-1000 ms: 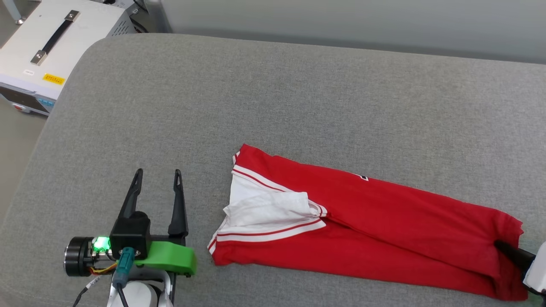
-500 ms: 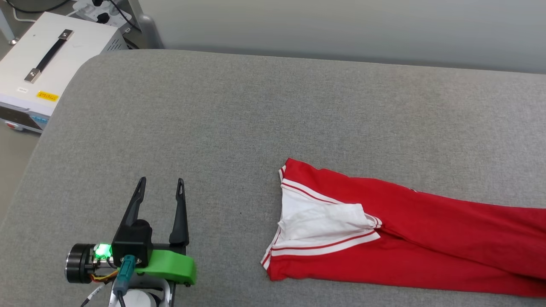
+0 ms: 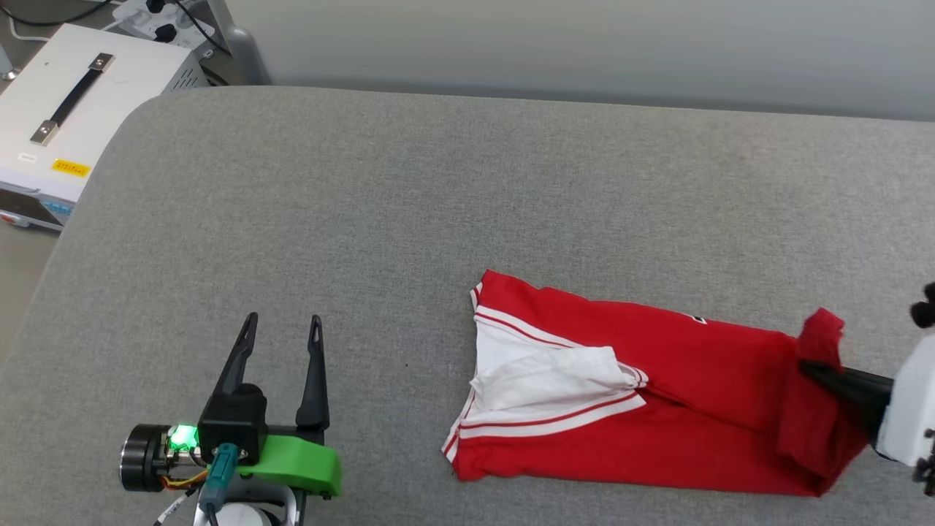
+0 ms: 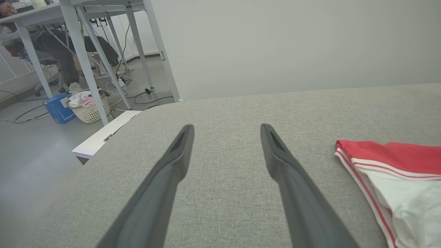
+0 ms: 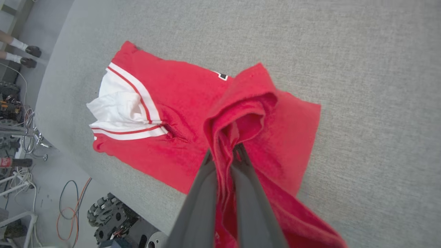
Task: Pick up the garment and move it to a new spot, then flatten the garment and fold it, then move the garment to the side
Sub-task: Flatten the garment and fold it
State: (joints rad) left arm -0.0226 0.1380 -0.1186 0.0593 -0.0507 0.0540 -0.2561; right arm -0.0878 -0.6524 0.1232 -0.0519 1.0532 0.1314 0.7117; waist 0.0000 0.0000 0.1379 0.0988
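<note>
Held the jersey [image 3: 657, 409], stretched along the lower right of the head view on the grey cushion [image 3: 438, 183], by its raised right end in the right claw [image 3: 807, 367], clamped tight on bunched cloth. Had the left claw [image 3: 283, 321] spread wide, empty, at lower left. Risked thin fabric slipping free, or dragging the fold undone.

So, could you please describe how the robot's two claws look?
Left claw: two long dark tapering fingers, black block, green bracket, glowing green light, teal plug, coloured wires. Right claw: dark fingers on a white housing.
</note>
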